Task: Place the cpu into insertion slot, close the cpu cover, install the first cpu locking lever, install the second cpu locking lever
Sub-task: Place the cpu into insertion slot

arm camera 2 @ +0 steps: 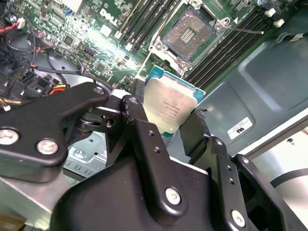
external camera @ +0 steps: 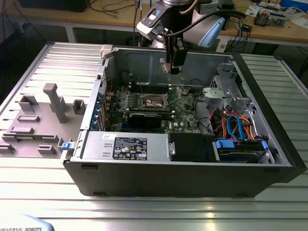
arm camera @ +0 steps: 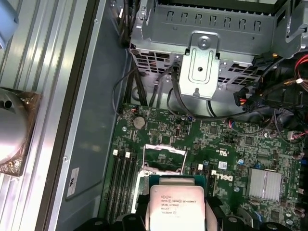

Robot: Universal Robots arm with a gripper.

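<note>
Currently the gripper (external camera: 172, 70), clamped on the cpu (arm camera 2: 168, 106), hangs with the insertion slot (external camera: 153, 100) at its seven o'clock in the exterior view.

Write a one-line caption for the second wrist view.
Gripper holds the cpu clear of the empty insertion slot on the green motherboard.
</note>
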